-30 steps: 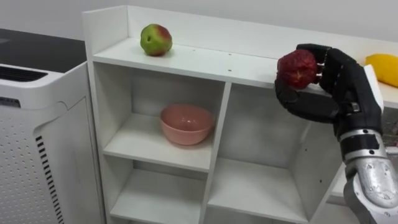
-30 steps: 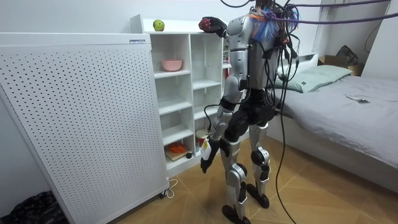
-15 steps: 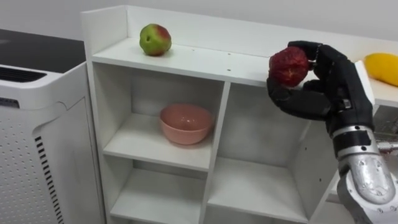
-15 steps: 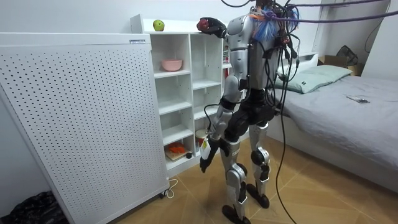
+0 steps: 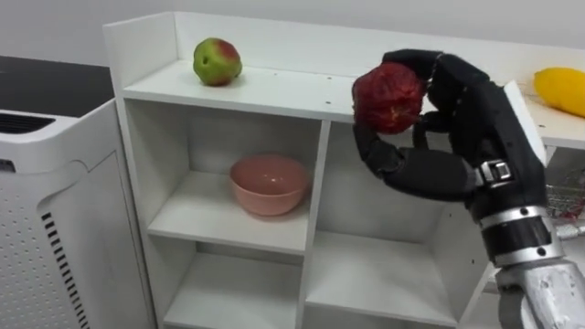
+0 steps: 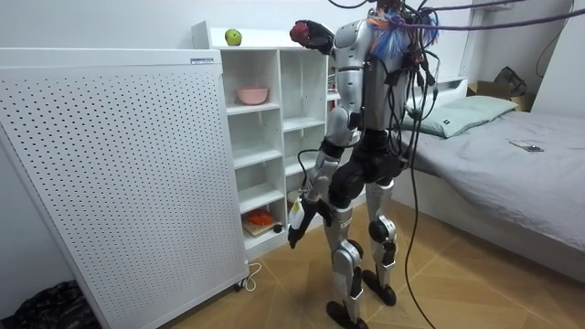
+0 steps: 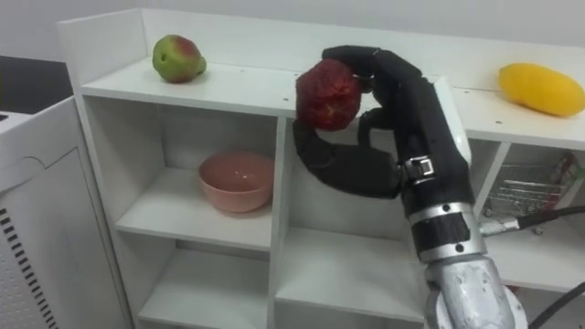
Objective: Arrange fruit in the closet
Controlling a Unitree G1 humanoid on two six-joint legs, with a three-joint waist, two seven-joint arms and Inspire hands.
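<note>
Left eye view — three pieces of fruit at the white closet [image 5: 283,91]. One dark red fruit [image 5: 388,96] is clamped between the curled fingers [image 5: 462,78] and thumb of the robot's right hand [image 5: 475,123], held level with the closet's top, just before its front edge and above the upright divider. One green-and-red apple [image 5: 217,61] sits near the top's left end, close to the raised side wall, and one yellow fruit [image 5: 562,90] lies at the far right. A broad bare stretch of the top runs between the apple and the yellow fruit. One pink bowl [image 5: 270,183] sits in the upper left compartment. Room view — the robot stands upright facing the closet on a wooden floor [image 6: 457,292]. A white perforated panel [image 6: 119,183] is on the room view's left and a bed [image 6: 521,155] on its right. The left hand [image 6: 294,233] hangs low by the thigh.
</note>
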